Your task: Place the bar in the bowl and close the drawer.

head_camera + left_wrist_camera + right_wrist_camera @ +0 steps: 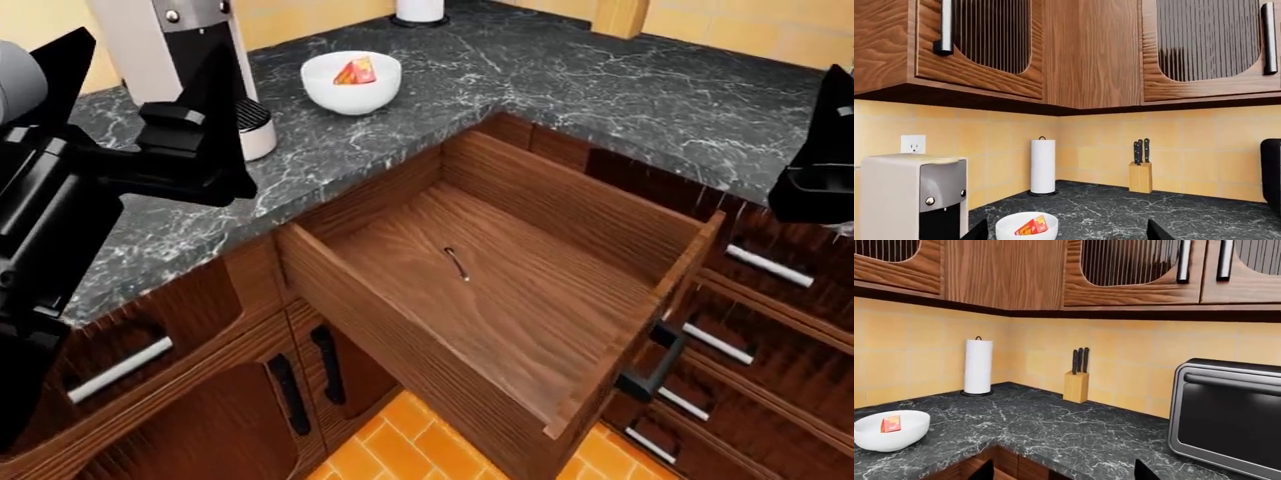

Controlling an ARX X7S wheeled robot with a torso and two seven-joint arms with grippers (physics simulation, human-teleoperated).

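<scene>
One bar in one bowl, one big drawer standing open.

The bar (355, 71) leans inside the white bowl (350, 92) on the counter (601, 85) by the coffee machine (187, 45); the drawer (494, 290) is pulled out. Both the left gripper (1062, 235) and the right gripper (1062, 471) hold their two fingers spread, gripping nothing.

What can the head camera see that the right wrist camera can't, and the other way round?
Only the head view shows most of the open drawer, the coffee machine and both arms, with the left end effector above the counter. Only the right wrist view shows the toaster oven, the knives and the upper cabinets. Both show the white bowl with the bar inside it, and the dark marble counter.
</scene>
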